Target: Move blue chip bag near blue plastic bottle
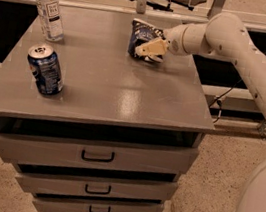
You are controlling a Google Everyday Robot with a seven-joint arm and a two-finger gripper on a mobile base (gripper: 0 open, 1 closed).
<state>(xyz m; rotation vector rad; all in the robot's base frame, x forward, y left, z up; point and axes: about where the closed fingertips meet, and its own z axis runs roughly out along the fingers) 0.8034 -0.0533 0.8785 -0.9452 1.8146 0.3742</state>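
The blue chip bag (141, 37) stands crumpled at the back right of the grey cabinet top (105, 88). My gripper (150, 50) reaches in from the right and is open at the bag's right side, its cream fingers (153, 45) close to the foil. The blue plastic bottle (48, 6), clear with a white cap and white label, stands upright at the back left corner, far to the left of the bag.
A blue-and-white soda can (46, 69) stands upright at the front left of the top. Three drawers (96, 156) sit below the top. A rail and table legs run behind the cabinet. My white arm (243, 50) crosses the right side.
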